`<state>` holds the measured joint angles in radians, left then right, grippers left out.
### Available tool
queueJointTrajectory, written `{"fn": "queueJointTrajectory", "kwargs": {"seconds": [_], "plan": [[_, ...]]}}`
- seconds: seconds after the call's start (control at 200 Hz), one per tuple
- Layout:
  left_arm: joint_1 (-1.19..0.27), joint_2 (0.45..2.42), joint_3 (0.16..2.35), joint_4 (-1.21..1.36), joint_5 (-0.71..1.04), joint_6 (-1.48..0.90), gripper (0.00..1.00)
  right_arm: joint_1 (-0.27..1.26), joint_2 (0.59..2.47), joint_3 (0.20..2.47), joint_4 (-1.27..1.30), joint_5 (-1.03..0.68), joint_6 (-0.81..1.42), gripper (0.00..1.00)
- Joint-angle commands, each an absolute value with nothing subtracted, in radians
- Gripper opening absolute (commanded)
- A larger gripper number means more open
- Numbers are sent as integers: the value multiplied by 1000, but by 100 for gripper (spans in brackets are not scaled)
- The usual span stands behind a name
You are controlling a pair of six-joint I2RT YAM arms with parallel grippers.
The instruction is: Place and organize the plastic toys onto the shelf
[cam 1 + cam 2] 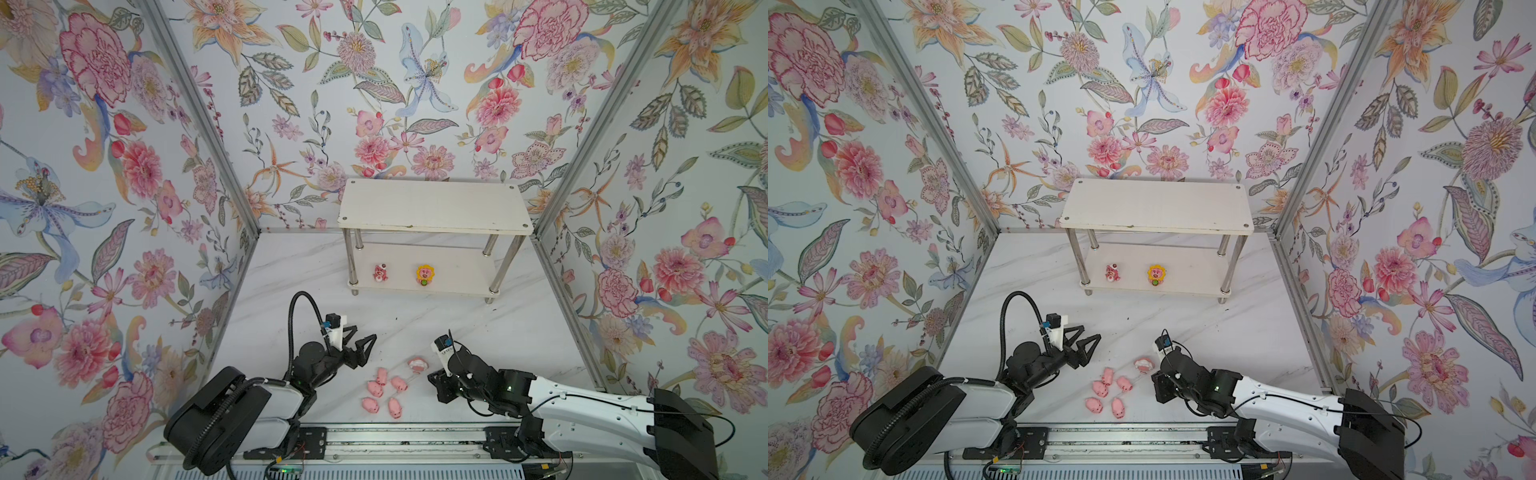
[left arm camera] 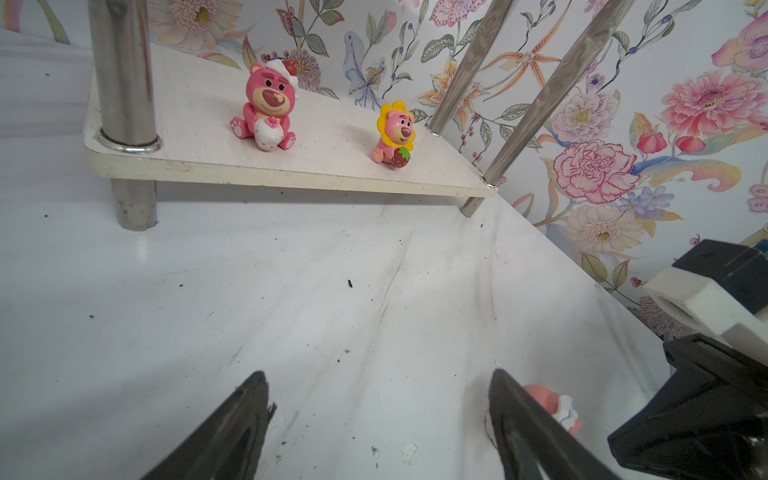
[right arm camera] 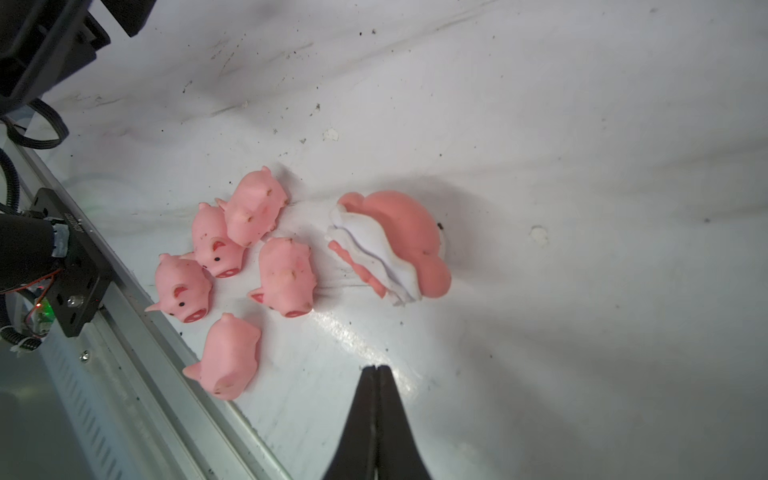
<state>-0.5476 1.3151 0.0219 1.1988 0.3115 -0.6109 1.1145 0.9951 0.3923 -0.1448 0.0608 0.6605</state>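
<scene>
In both top views, the shelf [image 1: 434,205] stands at the back wall. Its upper board is bare. On the lower board the bear [image 1: 379,273] and the yellow toy [image 1: 425,275] stand apart in a row near the front edge, and we think this leaves room beside them for more. The five pigs [image 1: 375,388] and the pink-and-white toy [image 1: 417,364] lie on the table [image 1: 519,332] between the two arms. The left gripper [image 1: 365,334] hovers near them, and the right gripper [image 1: 431,377] is just beside the pink-and-white toy.

In the left wrist view, the fingers are wide apart with nothing between them. Both shelf toys sit upright and face the front.

In the right wrist view, the fingers are pressed together and hold nothing. Their tip points at the pink-and-white toy, which lies tipped over. The pigs are close together, some touching, so we judge the lone toy is easier to take, once the fingers open.
</scene>
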Motion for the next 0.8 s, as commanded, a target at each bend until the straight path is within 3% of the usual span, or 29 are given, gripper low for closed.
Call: {"fn": "queueJointTrajectory", "kwargs": {"seconds": [0.0,0.796], "plan": [[-536,1335,12,1243,331,-621,84,1117,1021,400,-202,109,726,0],[-527,1341,13,1243,340,-618,83,911,1287,556,-68,28,578,0]]}}
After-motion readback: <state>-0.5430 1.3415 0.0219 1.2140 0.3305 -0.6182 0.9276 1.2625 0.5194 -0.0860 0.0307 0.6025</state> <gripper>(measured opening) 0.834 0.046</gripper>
